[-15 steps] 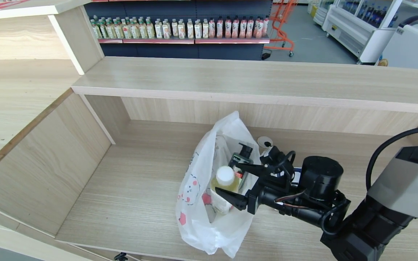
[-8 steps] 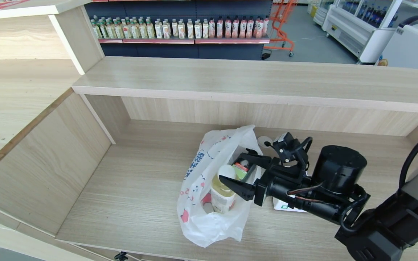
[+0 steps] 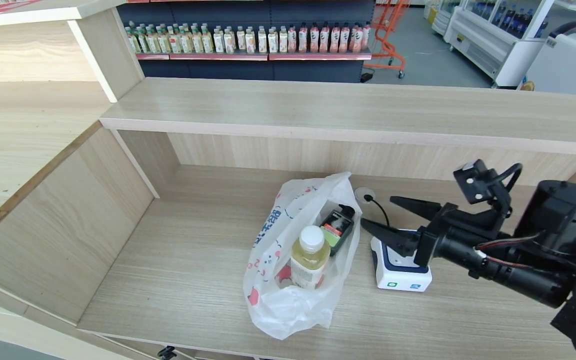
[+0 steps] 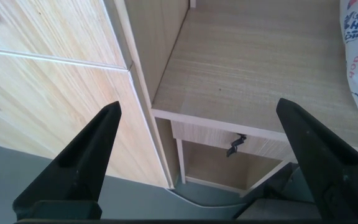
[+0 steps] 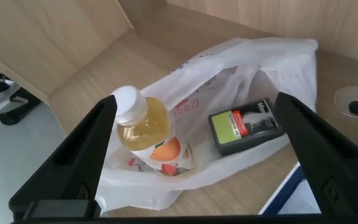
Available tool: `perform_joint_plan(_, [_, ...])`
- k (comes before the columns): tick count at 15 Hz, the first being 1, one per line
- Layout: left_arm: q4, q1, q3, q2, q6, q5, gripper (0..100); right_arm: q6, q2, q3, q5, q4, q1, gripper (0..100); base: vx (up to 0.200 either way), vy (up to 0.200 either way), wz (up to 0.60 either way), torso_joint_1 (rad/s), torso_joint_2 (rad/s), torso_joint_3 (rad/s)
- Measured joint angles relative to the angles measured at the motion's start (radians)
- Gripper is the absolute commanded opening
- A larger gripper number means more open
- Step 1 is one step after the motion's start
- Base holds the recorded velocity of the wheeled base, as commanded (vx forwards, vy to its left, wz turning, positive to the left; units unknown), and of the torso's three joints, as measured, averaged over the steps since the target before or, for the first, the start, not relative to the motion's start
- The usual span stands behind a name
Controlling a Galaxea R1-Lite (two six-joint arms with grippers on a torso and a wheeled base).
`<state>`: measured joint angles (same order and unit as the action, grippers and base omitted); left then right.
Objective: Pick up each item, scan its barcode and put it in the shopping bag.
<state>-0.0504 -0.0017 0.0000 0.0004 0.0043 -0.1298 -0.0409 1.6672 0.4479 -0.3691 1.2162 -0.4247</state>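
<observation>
With both arms' jaws spread wide, could snag white plastic shopping bag (image 3: 268, 250) and tip yellow drink bottle (image 3: 310, 257).

From here I see a pale wood counter (image 3: 178, 280) with a raised ledge (image 3: 318, 107) along its far edge; beyond, dark shelves (image 3: 268, 70) of bottles (image 3: 248, 40), an orange cart (image 3: 387, 35), white freezers (image 3: 493, 50), grey floor (image 3: 428, 55).

Light: bright, even, diffuse indoor light from overhead across the desk (image 3: 178, 270).
Shadows: soft and faint; a slightly darker recess beneath the upper ledge (image 3: 318, 107).
Glare: pale sheen on the shopping bag (image 3: 273, 260) and the far shop floor (image 3: 433, 55).
Distortion: the head view bows straight edges near its corners.
Silhouettes: left tool (image 4: 199, 104) and right tool (image 5: 196, 99) read dark against lit wood.
</observation>
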Motion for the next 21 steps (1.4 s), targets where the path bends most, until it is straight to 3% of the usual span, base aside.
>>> perform_joint_plan(4, [0.0, 0.0, 0.0, 0.0, 0.0, 0.0, 100, 0.009, -0.23, -0.082, 0.041, -0.175, 0.111, 100, 0.0, 0.0, 0.0, 0.0, 0.0, 0.0])
perform_joint_plan(8, [0.0, 0.0, 0.0, 0.0, 0.0, 0.0, 100, 0.021, -0.62, -0.158, 0.219, -0.673, 0.206, 100, 0.0, 0.0, 0.0, 0.0, 0.0, 0.0])
perform_joint_plan(10, [0.0, 0.0, 0.0, 0.0, 0.0, 0.0, 100, 0.025, -0.825, -0.203, 0.299, -0.838, 0.248, 100, 0.0, 0.0, 0.0, 0.0, 0.0, 0.0])
perform_joint_plan(17, [0.0, 0.0, 0.0, 0.0, 0.0, 0.0, 100, 0.076, -1.482, -0.421, 0.396, -1.169, 0.375, 100, 0.0, 0.0, 0.0, 0.0, 0.0, 0.0])
perform_joint_plan(20, [0.0, 0.0, 0.0, 0.0, 0.0, 0.0, 100, 0.076, -1.613, -0.444, 0.381, -1.203, 0.423, 100, 0.0, 0.0, 0.0, 0.0, 0.0, 0.0])
perform_joint_plan(21, [0.0, 0.0, 0.0, 0.0, 0.0, 0.0, 100, 0.076, -1.633, -0.446, 0.381, -1.204, 0.426, 0, 0.0, 0.0, 0.0, 0.0, 0.0, 0.0])
